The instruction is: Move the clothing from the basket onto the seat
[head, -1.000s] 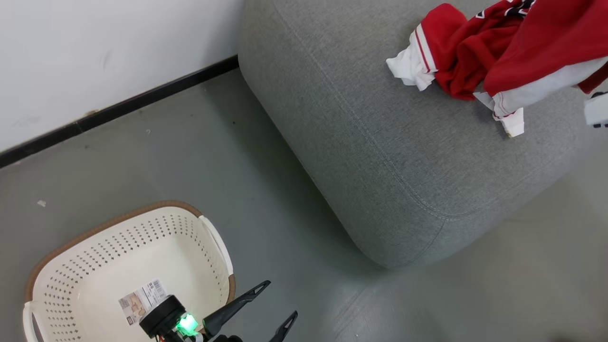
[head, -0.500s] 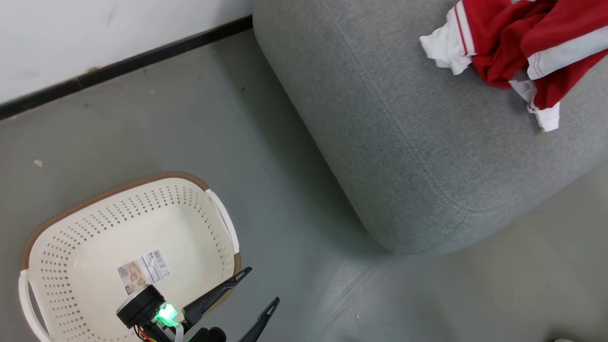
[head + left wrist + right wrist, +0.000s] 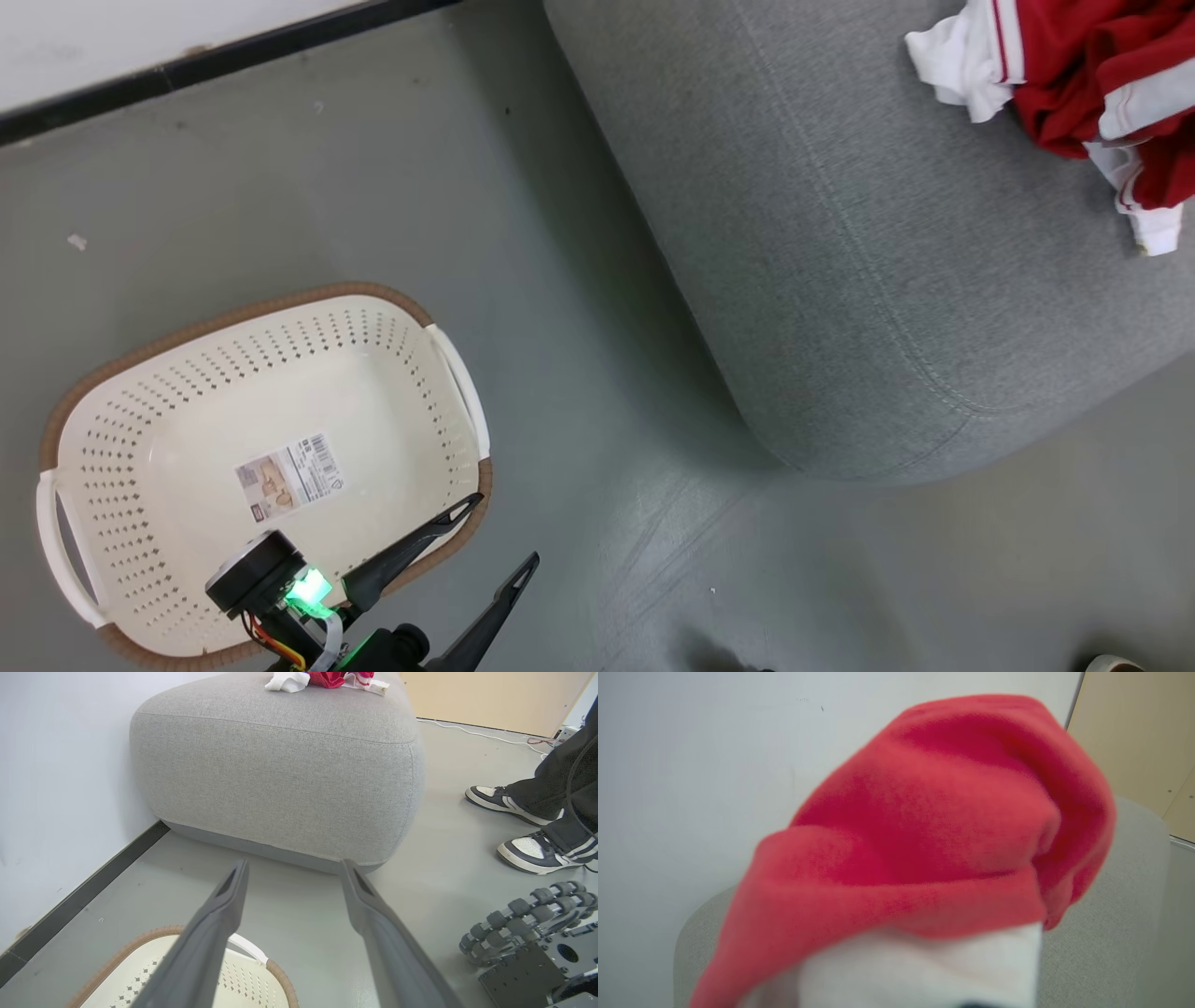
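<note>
Currently basket [image 3: 187, 373] is sitting empty on the floor [image 3: 560, 280], so left gripper [image 3: 505, 528] is hanging wide open, holding nothing, above its rim. Right gripper is clamping shut, apparently on clothing [image 3: 1074, 84] bunched at the seat [image 3: 840, 233]'s far edge; release likely pending.

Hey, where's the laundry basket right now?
In the head view the basket sits on the floor at the lower left, left of the seat, with the open left gripper at its lower right rim.
</note>
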{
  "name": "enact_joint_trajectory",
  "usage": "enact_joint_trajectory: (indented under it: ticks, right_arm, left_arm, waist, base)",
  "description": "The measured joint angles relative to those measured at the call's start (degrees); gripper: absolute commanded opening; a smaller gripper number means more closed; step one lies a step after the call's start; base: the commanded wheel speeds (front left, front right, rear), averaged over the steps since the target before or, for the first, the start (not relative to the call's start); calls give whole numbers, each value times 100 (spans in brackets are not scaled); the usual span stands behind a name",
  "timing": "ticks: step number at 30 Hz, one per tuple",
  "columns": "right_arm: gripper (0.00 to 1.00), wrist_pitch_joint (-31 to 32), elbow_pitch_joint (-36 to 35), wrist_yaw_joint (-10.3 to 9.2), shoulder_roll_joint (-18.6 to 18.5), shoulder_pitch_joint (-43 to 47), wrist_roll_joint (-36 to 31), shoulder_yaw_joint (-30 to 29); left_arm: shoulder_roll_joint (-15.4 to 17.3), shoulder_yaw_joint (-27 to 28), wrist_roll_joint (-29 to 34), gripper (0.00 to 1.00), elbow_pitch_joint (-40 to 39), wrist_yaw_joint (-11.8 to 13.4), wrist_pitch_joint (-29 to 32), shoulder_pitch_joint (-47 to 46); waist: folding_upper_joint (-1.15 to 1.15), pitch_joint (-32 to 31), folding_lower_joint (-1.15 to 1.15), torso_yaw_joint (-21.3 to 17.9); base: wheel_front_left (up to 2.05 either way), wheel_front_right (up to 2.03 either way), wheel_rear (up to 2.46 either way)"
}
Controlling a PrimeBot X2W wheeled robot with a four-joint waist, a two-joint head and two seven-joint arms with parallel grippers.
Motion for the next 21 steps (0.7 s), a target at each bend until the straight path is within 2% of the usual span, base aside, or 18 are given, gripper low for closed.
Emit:
enact_joint_trajectory:
  ticks: [6, 12, 21]
  right_arm:
    - [0, -1, 391, 0, -83, -311, -29, -438]
    - [0, -10, 726, -2, -404, -477, -319, -1115]
    - [0, -16, 1080, -2, -321, -720, -803, -996]
  left_arm:
    - [75, 18, 2, 100, -69, 0, 0, -12]
    - [31, 31, 4, 100, -168, 0, 0, -260]
    - [-44, -29, 3, 100, -190, -1, 0, -347]
  waist:
    - [0, 194, 0, 106]
    - [0, 325, 0, 243]
    - [0, 438, 0, 491]
  base:
    - [0, 0, 0]
    - [0, 0, 0]
    - [0, 0, 0]
